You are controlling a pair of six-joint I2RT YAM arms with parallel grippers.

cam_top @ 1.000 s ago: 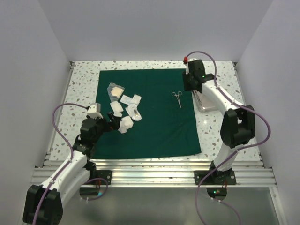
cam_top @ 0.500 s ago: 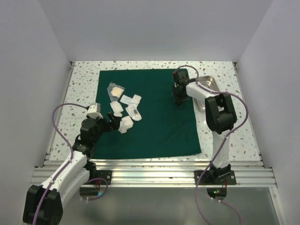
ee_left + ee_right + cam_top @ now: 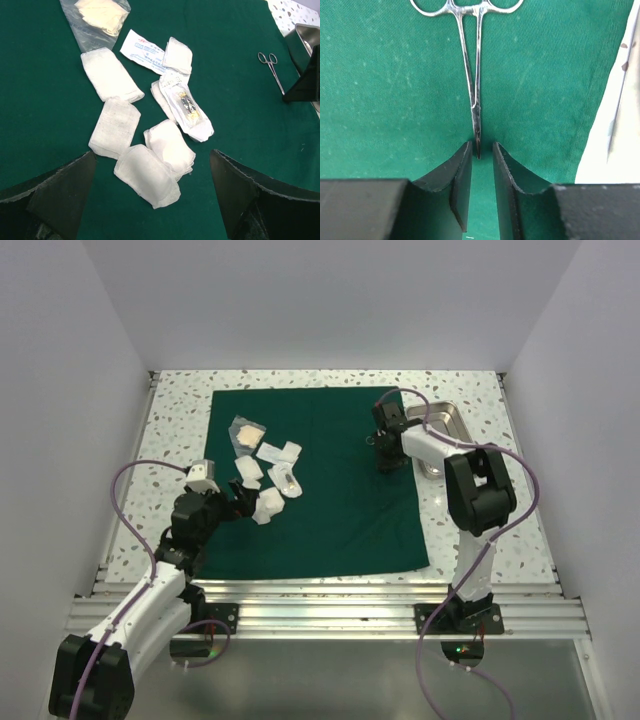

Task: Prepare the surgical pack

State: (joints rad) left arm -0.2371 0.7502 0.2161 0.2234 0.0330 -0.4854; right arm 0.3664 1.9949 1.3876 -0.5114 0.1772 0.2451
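Beneath right gripper (image 3: 482, 151), forceps (image 3: 474, 75) hidden from above

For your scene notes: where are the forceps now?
The forceps lie on the green drape's right part, near the steel tray, their tips between the right pincer's fingers in the right wrist view.

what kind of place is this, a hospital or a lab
Probably a robot lab bench staged for surgical prep, not a hospital: a white-walled booth, a green drape spread on a speckled table, with forceps, gauze packets and a steel tray.
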